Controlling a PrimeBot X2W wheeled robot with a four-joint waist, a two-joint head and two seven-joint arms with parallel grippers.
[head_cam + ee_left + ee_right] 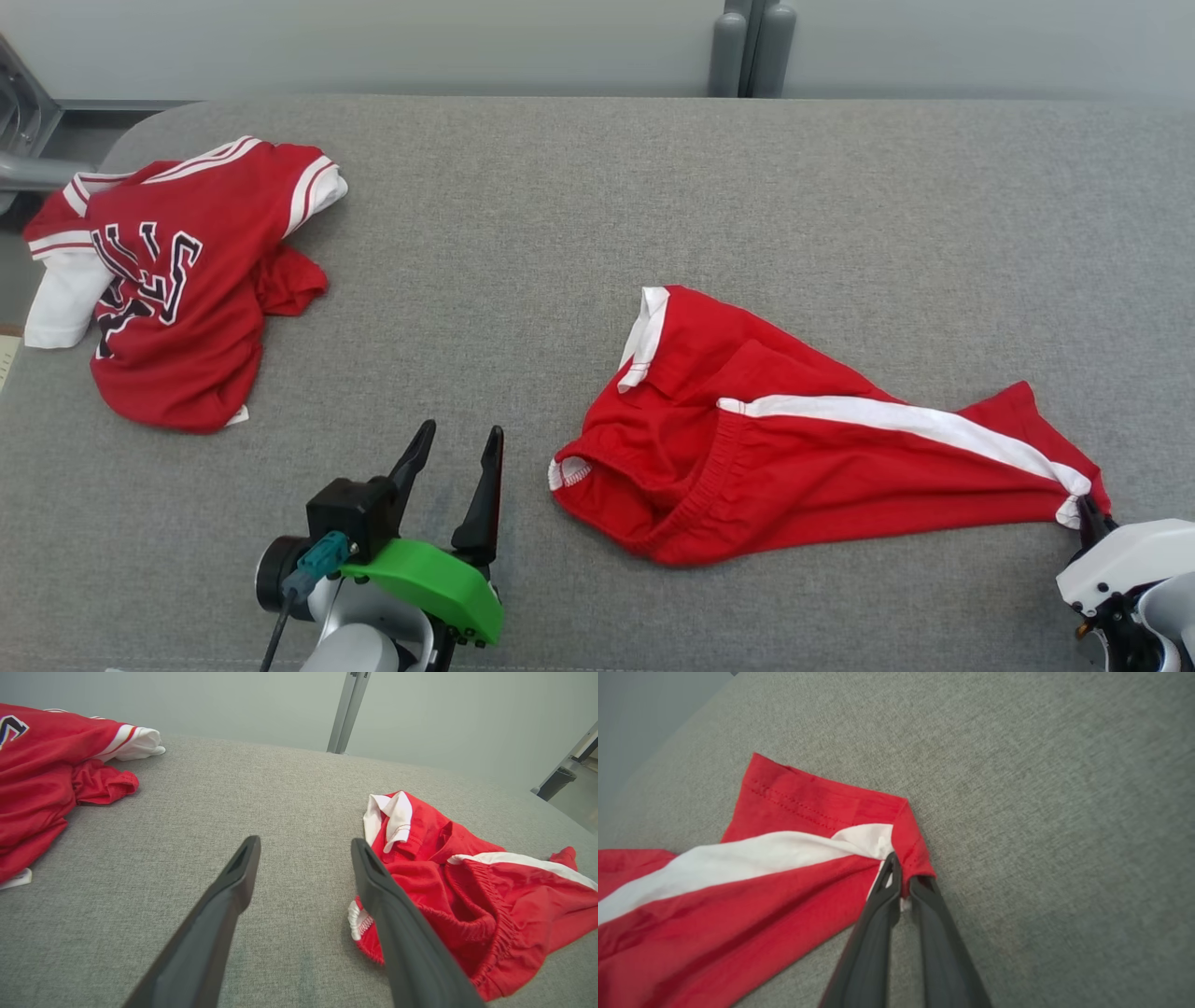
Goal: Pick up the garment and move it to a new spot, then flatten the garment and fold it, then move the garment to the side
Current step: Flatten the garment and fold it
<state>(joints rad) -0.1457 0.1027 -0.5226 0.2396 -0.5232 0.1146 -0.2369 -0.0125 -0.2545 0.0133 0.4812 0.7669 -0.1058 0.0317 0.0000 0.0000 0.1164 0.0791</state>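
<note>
The garment [794,448] is a pair of red shorts with a white side stripe, lying crumpled on the grey table [560,233], its waistband toward the left. My right gripper [1088,513] is shut on the hem corner of one leg at the lower right; in the right wrist view the right gripper [903,877] pinches the red and white cloth of the garment [738,896]. My left gripper [457,453] stands open above bare table just left of the waistband. In the left wrist view the left gripper [303,854] has nothing between its fingers, with the garment [490,896] to its right.
A red jersey [177,280] with white sleeves and dark lettering lies bunched at the table's far left, also seen as the jersey [42,774] in the left wrist view. A grey post [752,47] stands behind the table's back edge.
</note>
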